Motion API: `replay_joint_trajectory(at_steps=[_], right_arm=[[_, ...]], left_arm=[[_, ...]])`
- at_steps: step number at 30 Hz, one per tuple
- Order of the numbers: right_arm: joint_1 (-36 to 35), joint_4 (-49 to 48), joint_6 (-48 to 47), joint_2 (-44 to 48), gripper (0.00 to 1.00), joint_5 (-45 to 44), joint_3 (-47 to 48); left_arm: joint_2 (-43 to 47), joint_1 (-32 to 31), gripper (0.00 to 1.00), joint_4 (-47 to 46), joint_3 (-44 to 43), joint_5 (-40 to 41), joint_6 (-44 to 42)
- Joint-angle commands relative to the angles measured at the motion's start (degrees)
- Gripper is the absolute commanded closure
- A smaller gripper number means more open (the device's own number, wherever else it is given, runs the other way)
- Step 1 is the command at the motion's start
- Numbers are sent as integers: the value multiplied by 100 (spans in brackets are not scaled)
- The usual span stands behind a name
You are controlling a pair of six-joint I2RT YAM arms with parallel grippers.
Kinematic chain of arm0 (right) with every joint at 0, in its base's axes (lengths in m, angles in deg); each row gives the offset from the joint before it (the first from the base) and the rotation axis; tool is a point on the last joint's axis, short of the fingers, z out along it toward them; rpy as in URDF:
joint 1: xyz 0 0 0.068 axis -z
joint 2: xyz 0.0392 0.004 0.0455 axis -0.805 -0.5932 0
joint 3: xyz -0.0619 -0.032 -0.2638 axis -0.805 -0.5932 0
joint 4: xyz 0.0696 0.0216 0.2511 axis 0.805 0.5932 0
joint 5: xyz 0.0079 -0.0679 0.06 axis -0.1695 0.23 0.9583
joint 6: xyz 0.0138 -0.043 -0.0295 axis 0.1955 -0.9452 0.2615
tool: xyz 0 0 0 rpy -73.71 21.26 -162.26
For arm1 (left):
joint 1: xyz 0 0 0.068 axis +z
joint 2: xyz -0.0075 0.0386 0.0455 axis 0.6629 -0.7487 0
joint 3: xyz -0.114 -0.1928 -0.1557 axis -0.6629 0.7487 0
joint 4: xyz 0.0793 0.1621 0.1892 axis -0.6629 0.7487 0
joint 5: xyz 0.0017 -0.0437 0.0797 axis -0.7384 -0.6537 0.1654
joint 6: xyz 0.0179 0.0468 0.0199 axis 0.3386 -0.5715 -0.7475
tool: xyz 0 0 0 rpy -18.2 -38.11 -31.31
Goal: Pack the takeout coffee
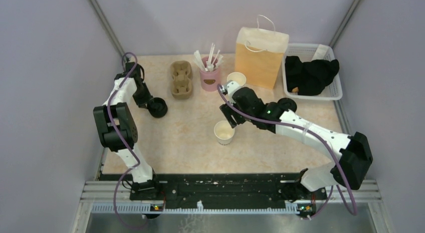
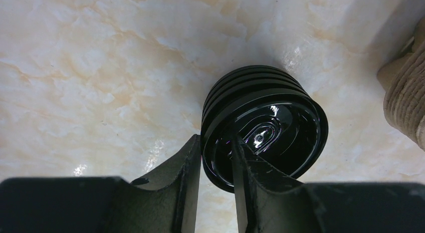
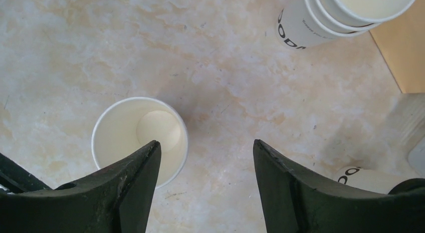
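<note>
At the middle of the marbled beige table (image 1: 185,143): a small white lidless paper cup (image 1: 224,132) stands upright, mouth up. Above and just beside it hang the right jaws, spread wide with nothing between them. In the wrist view one finger overlaps the cup's near rim. My reading is that the cup sits in open space so a lid can come down on it unobstructed.

Left side: a stack of round black plastic lids (image 2: 263,125) rests on the table near the brown moulded-pulp cup carrier (image 1: 181,78). Over the top lid's rim sit the left jaws, one finger outside and one inside the well, with a narrow gap between. Cannot tell whether they pinch it yet. The rim looks like the only purchase on a nested lid.

Behind the right forearm: a white paper cup topped with a black lid (image 1: 286,103), partly hidden; apparently one coffee is ready. A stack of lidless white cups (image 1: 236,78) stands beside the tan paper bag with string handles (image 1: 260,55), which is upright at the rear and likely the destination.
</note>
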Motion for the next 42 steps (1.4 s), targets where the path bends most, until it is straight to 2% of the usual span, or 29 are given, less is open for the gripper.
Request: replay_joint_trajectory(at_steps=[1,12,22,26,28,31,34,36,39,41,42], right_arm=[[-8,-3,7,246,32,-301,265],[-8,-34,-35,316,31,-349,216],[-6,91,27,339,30,-358,314],[-8,427,226,305,24,-370,609],[37,715,414,291,16,-142,882],[335,1059,994,293,9,765,1327],[704,1052,1520,324,7,2185,1712],[751,845,1734,358,6,2842,1946],[759,370,2234,449,2,3311,2219],[759,-141,2415,515,2,3741,2278],[763,-426,2479,540,1,3942,2280]], left_arm=[[-3,33,66,-121,11,38,-47],[218,42,82,25,-29,38,-32],[781,38,83,261,14,-105,70],[1189,37,83,440,-36,-930,448],[1501,36,83,387,31,-1711,770],[2038,19,82,68,302,-3222,1553],[2754,-98,82,-898,931,-4771,2761],[3246,-323,81,-1819,1381,-5329,3849],[3879,-756,80,-3497,2292,-6087,5593],[4313,-1173,80,-4808,2867,-6254,6737],[4432,-1379,80,-5139,3024,-6233,7050]])
